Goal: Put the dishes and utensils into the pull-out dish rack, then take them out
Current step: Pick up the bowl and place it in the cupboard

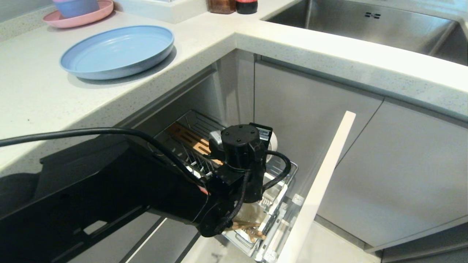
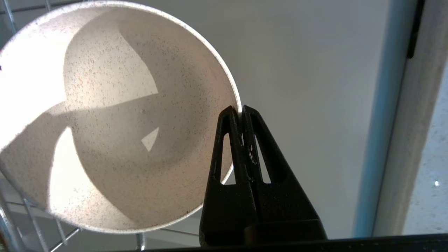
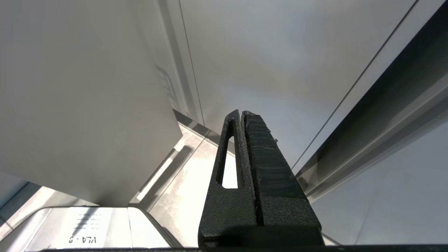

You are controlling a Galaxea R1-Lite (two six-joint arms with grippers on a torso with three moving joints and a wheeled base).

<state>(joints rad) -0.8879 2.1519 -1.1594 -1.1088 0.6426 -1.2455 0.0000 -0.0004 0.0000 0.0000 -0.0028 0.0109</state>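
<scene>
the off-white bowl (image 2: pixel 115 119) stands on edge in the pull-out dish rack (image 1: pixel 283 199), seemingly between prongs, its rim pinched at the tips of the left gripper (image 2: pixel 242 111), right gripper (image 3: pixel 242 113) parked, closed, empty.

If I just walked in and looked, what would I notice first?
Probably the robot's big black left arm reaching down into the pulled-out chrome wire dish rack under the counter. Its left gripper is pinched shut on the rim of a speckled off-white round bowl over the rack's wires. Up on the pale speckled countertop sits a wide light-blue round plate, to the robot's left of the rack.
</scene>
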